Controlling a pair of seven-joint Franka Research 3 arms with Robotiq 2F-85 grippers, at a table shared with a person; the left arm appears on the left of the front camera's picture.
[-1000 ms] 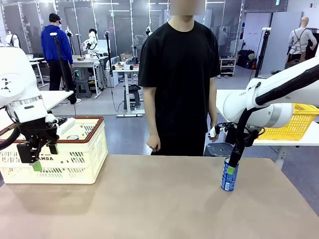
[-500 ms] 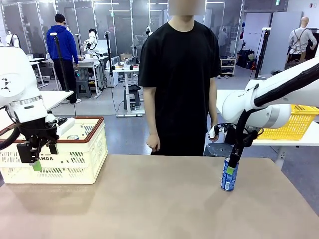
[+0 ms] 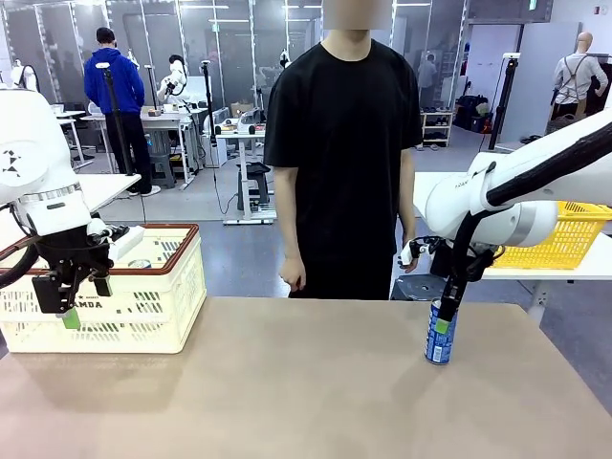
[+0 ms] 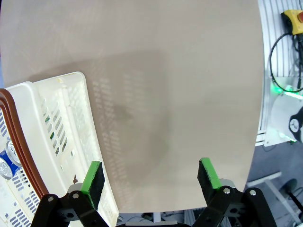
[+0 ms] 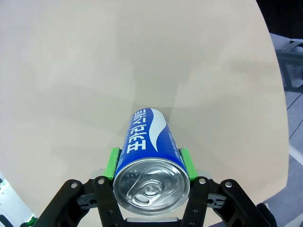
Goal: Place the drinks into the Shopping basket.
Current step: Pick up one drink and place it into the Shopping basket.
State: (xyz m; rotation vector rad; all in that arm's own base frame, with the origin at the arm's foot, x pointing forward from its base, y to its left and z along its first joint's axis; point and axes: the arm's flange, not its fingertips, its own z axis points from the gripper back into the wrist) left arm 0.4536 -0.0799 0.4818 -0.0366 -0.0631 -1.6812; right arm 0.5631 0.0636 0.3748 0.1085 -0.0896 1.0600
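A blue can with white lettering (image 3: 440, 337) stands upright on the right part of the table. My right gripper (image 3: 443, 318) comes down over its silver top. In the right wrist view the green pads (image 5: 112, 162) press both sides of the blue can (image 5: 147, 137), so the right gripper (image 5: 150, 161) is shut on it. The cream-white Shopping basket (image 3: 143, 306) with a brown-red rim sits at the table's left. A silver can top (image 3: 141, 263) shows inside it. My left gripper (image 3: 84, 301) hangs open in front of the basket, its fingers (image 4: 93, 176) holding nothing beside the basket wall (image 4: 57, 127).
A person in a black shirt (image 3: 342, 143) stands at the far side of the table, hands down. A yellow mesh basket (image 3: 564, 239) sits on another table at the right. The tan tabletop (image 3: 287, 382) stretches between basket and can.
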